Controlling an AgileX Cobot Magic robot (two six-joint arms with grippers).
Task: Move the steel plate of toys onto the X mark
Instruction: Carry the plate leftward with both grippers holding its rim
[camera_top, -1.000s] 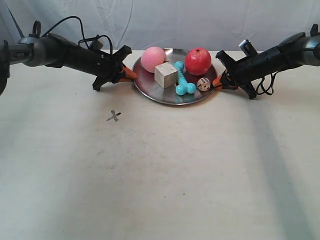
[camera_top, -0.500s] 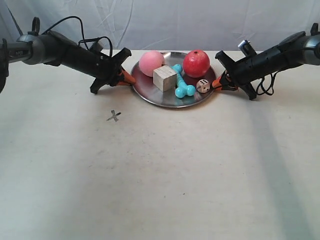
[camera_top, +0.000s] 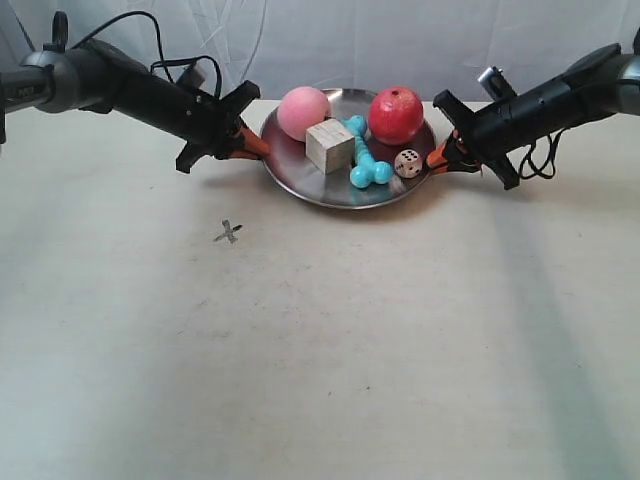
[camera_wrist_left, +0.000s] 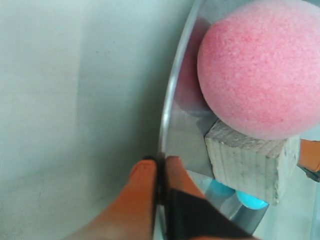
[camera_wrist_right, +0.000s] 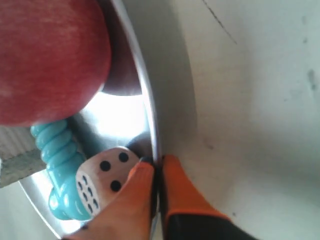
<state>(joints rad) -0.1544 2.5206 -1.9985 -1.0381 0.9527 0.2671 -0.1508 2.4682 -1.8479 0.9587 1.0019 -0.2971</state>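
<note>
Round shiny grey steel plate (camera_top: 322, 188) sits close to the far edge of the pale off-white surface (camera_top: 350, 350), about midway between its side edges. A dark shadow shows under the plate's near rim. It looks held just off the surface, but can't be sure.

On the plate:
- Pink peach-like ball (camera_top: 304, 112), on the far side toward the surface's left edge in the exterior view.
- Red apple-like ball (camera_top: 396, 115), on the far side toward the right edge.
- Pale wooden cube (camera_top: 331, 146), just in front of the pink ball and touching it in the left wrist view.
- Turquoise bone-shaped piece (camera_top: 364, 158), between the cube and the small white die with dark pips (camera_top: 407, 164).

Left end effector (camera_wrist_left: 160, 167), orange-tipped, is clamped on the plate rim (camera_wrist_left: 172, 95) beside the pink ball (camera_wrist_left: 260, 65) and cube (camera_wrist_left: 250, 160), one finger on each side of the rim. In the exterior view this is the arm at the left (camera_top: 255, 148).

Right end effector (camera_wrist_right: 156, 167) is clamped on the opposite rim (camera_wrist_right: 145, 90) the same way. Its inner finger is just beside the die (camera_wrist_right: 102, 177), with the bone piece (camera_wrist_right: 60, 150) and red ball (camera_wrist_right: 50, 60) further in. In the exterior view this is the arm at the right (camera_top: 437, 160).

Small dark grey hand-drawn X mark (camera_top: 228, 233) is on bare surface, nearer the near edge and the exterior view's left edge than the plate is. It is apart from the plate and not covered.
</note>
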